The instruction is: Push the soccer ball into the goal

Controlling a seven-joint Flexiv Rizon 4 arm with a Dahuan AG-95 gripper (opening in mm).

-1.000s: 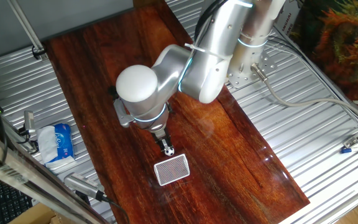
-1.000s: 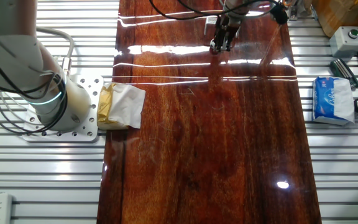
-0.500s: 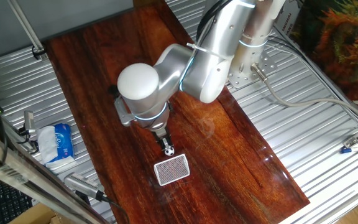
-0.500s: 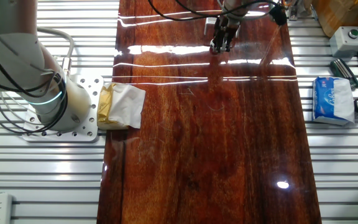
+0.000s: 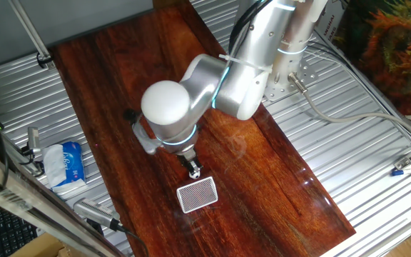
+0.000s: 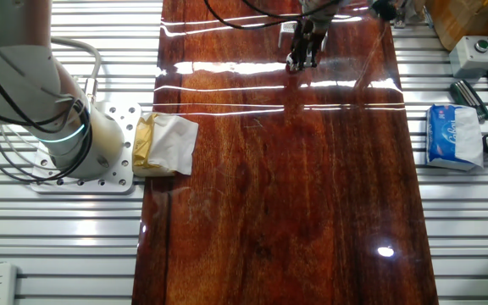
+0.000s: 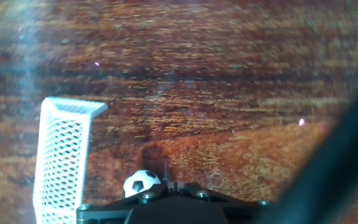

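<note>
1. soccer ball [image 7: 142, 183] sits low centre-left in the hand view, right at the front edge of the jaws housing; in the fixed view looking down on the arm's white elbow cap it's at lower centre [image 5: 195, 170], just off the fingertips.
2. goal [image 5: 197, 194] is just below the ball in that fixed view, near but apart; in the hand view its netted frame [image 7: 62, 158] stands at lower left, beside the ball.
3. gripper [image 5: 192, 165] is low over the worktop [image 5: 277, 178]; the jaws are shut.
4. to do it well, i reckon: keep the tips low and behind the ball's centre, push slow and straight at the goal mouth.
5. risk: an off-centre nudge rolls the ball past the frame, or the tips shove the goal itself.
</note>
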